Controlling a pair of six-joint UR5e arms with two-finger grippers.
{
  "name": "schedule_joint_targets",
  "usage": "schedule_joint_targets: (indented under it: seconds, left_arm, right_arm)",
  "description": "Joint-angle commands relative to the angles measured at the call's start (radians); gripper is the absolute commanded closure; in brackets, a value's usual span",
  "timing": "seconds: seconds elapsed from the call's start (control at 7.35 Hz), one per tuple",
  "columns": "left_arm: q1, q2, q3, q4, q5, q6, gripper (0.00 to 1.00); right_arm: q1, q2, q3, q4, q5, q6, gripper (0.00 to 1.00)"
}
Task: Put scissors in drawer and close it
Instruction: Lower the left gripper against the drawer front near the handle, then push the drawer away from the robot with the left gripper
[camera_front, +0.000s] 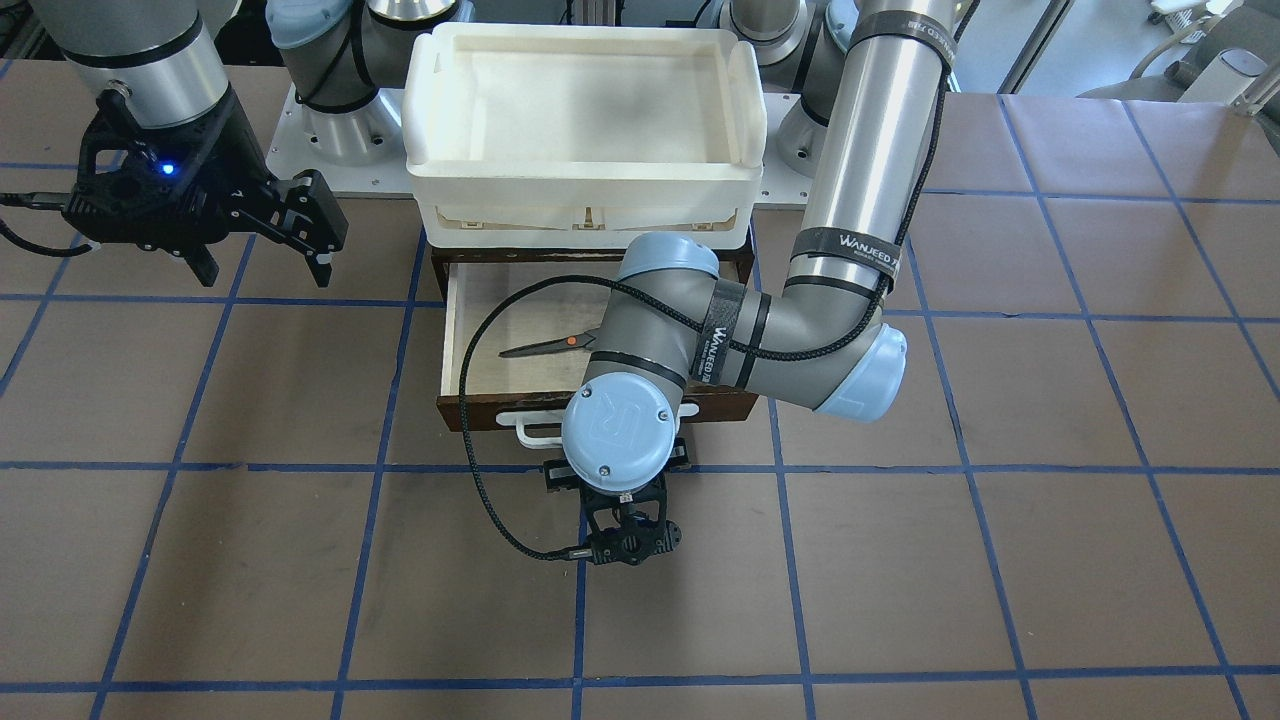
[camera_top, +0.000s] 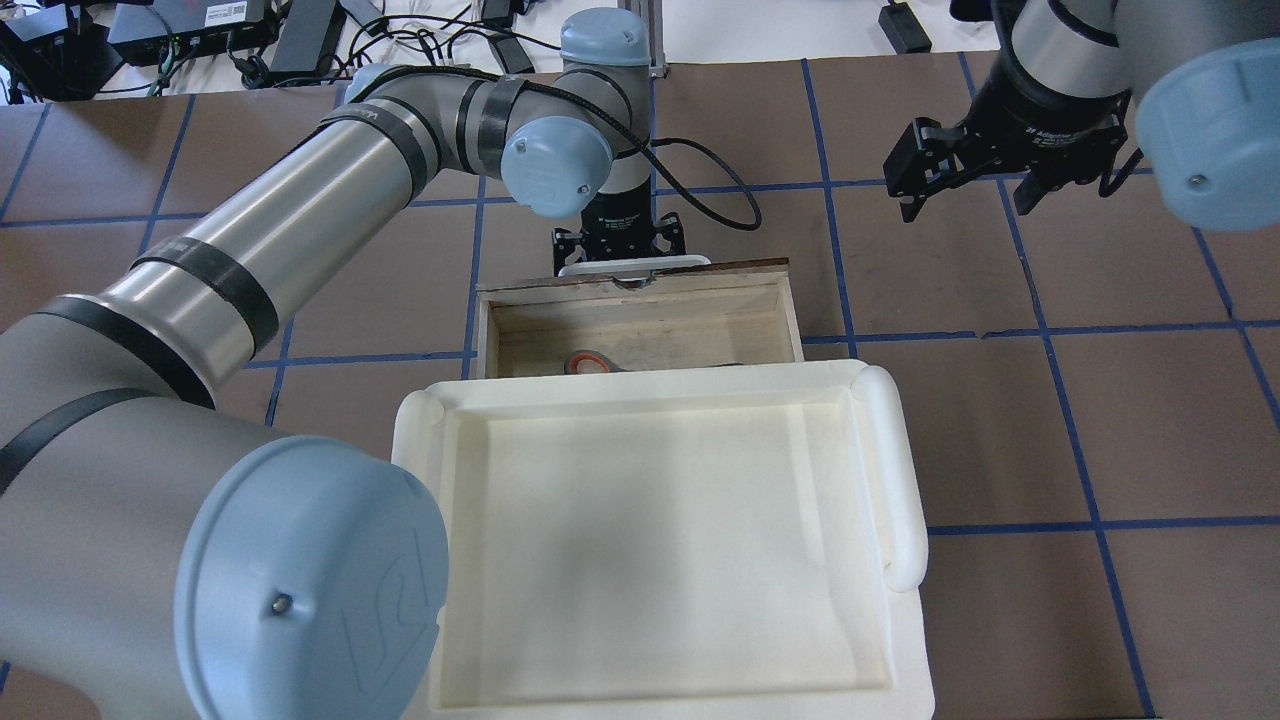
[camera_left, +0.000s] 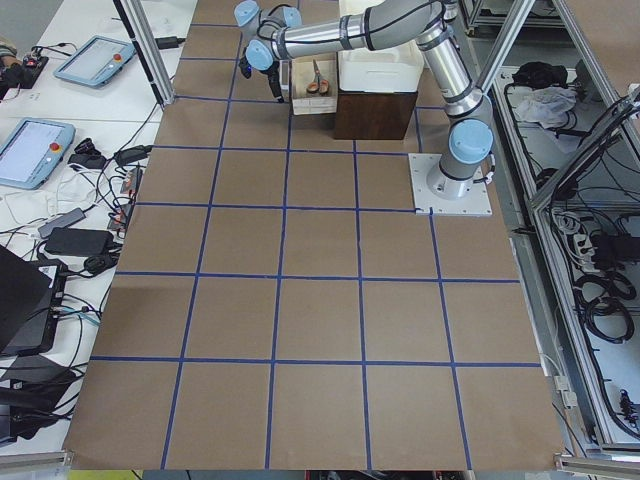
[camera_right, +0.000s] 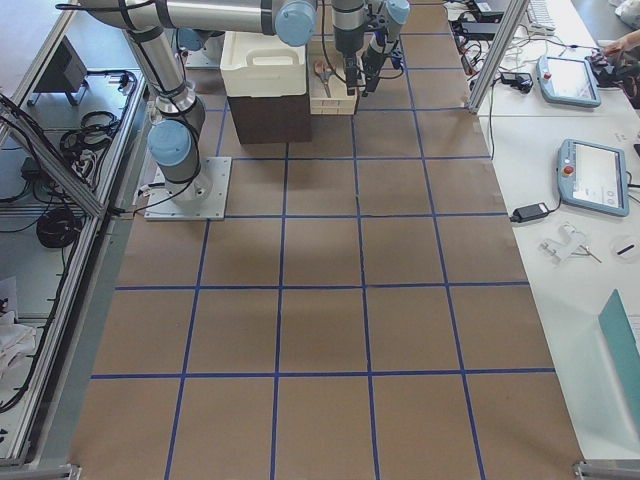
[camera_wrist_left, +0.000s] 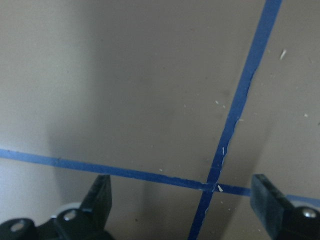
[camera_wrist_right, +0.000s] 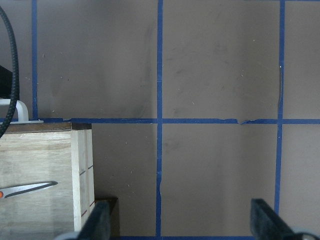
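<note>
The drawer (camera_front: 490, 300) stands pulled open under the white bin, its pale wood inside showing in the overhead view (camera_top: 650, 335) too. The scissors (camera_front: 545, 346) lie flat inside it; their orange-red loop (camera_top: 588, 360) and blades (camera_wrist_right: 30, 188) show. My left gripper (camera_top: 620, 245) points down at the table just in front of the drawer's white bar handle (camera_front: 535, 432). Its fingers (camera_wrist_left: 102, 195) are open and hold nothing. My right gripper (camera_front: 262, 268) hovers open and empty above the table beside the drawer (camera_wrist_right: 40, 155).
A white plastic bin (camera_front: 585, 190) sits on the dark cabinet above the drawer and hides the drawer's back part from overhead (camera_top: 900, 470). The left arm's elbow and black cable (camera_front: 480, 400) hang over the drawer. Brown table with blue tape lines (camera_wrist_left: 235, 115) lies all around.
</note>
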Motion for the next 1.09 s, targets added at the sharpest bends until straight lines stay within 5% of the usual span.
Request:
schedule_joint_targets:
  seconds: [0.0, 0.95]
  left_arm:
    - [-0.001, 0.022, -0.003, -0.005, -0.016, 0.0, 0.0]
    - [-0.066, 0.155, -0.113, -0.011, -0.009, -0.051, 0.0]
  right_arm:
    - [0.0, 0.001, 0.0, -0.002, -0.001, -0.001, 0.0]
    - [0.0, 0.001, 0.0, -0.007, -0.001, 0.0, 0.0]
